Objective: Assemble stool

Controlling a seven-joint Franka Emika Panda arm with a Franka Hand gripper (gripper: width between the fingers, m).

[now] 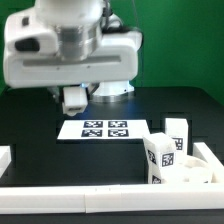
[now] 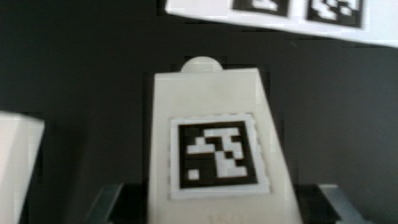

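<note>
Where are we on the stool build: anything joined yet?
Nothing looks joined. In the wrist view the hand straddles one tagged leg, grip unclear. Two legs and the seat disc wait in the exterior view's right corner. All fitting remains.

You get an exterior view facing the arm across the table [image 1: 30,125]; wrist view looks close down, sharing the marker board [image 1: 104,129].

White tagged stool legs [image 1: 165,152] stand upright at the exterior view's right, near the front rail. In the wrist view one chunky leg [image 2: 214,130] fills the frame, tag facing the camera.
</note>
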